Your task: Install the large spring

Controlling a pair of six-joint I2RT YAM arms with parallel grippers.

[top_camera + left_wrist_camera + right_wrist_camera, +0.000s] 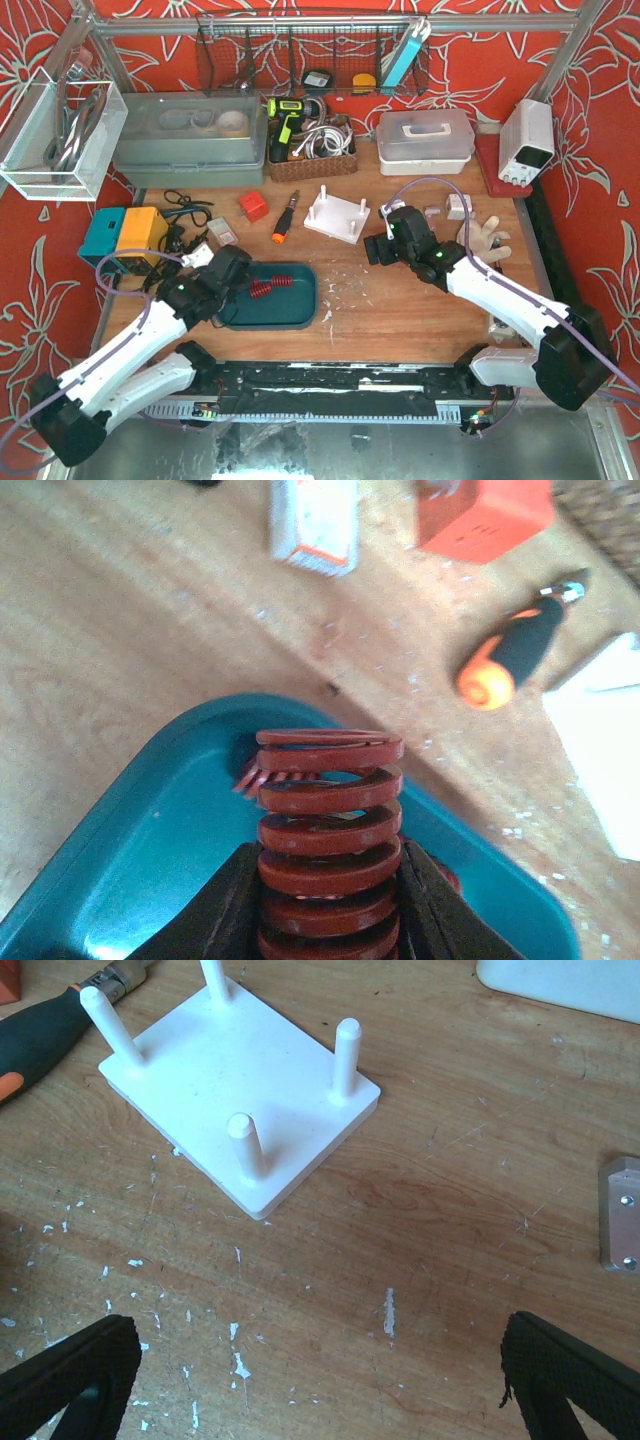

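Observation:
My left gripper (330,900) is shut on the large red spring (330,825), its black fingers (225,905) clamping the lower coils just above the teal tray (130,830). In the top view the spring (259,291) shows at the gripper tip over the tray (300,300), with a smaller red spring (281,281) beside it. The white peg plate (240,1070) with its upright pegs lies ahead of my right gripper (320,1370), which is open and empty over bare wood. The plate also shows in the top view (337,215).
An orange-handled screwdriver (284,220) and a red block (253,206) lie left of the plate. A small white box (315,520) lies near the tray. A clear block (620,1215) lies right of my right gripper. Bins and a basket line the back.

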